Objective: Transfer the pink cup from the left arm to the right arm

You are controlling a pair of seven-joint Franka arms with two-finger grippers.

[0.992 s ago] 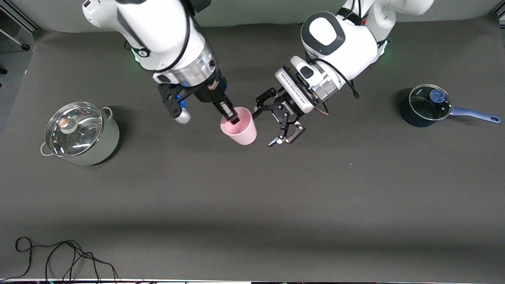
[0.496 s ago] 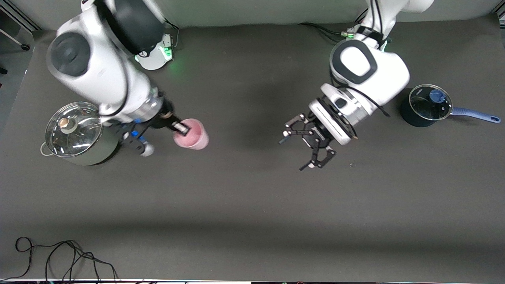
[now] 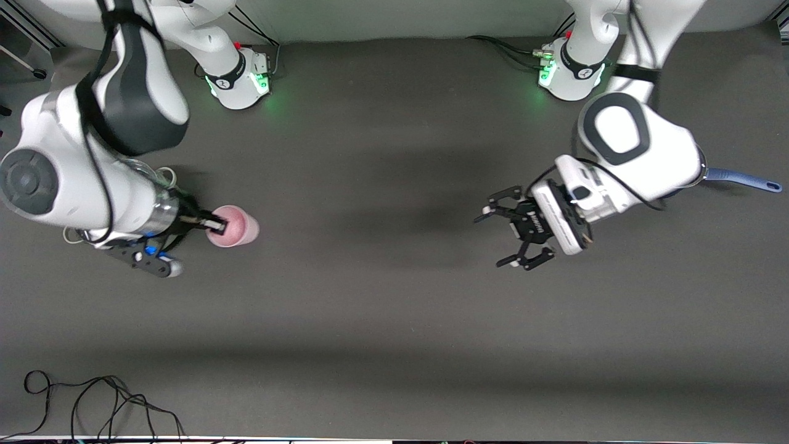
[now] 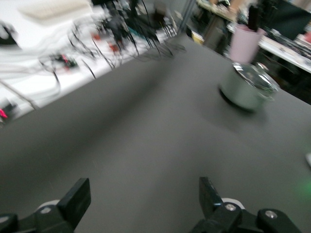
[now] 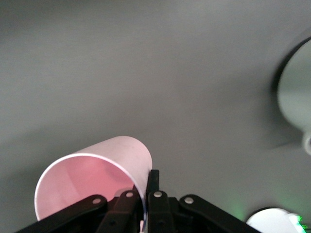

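The pink cup (image 3: 234,227) hangs tilted from my right gripper (image 3: 216,224), which is shut on its rim, one finger inside and one outside. It is held over the table beside the lidded pot. The right wrist view shows the cup (image 5: 92,177) with my right gripper (image 5: 147,194) pinching its wall. My left gripper (image 3: 516,234) is open and empty, over the table toward the left arm's end, well apart from the cup. In the left wrist view its fingers (image 4: 76,201) stand wide apart, and the cup (image 4: 245,43) shows far off above the pot (image 4: 248,87).
A grey-green pot with a glass lid (image 3: 161,179) is mostly hidden under the right arm. A blue saucepan's handle (image 3: 743,180) sticks out from under the left arm. A black cable (image 3: 92,401) lies at the table's front edge. The arm bases (image 3: 237,74) stand at the back.
The right arm has carried the pink cup away from the left gripper toward its own end, beside the pot. The left arm has drawn back toward its end, gripper open.
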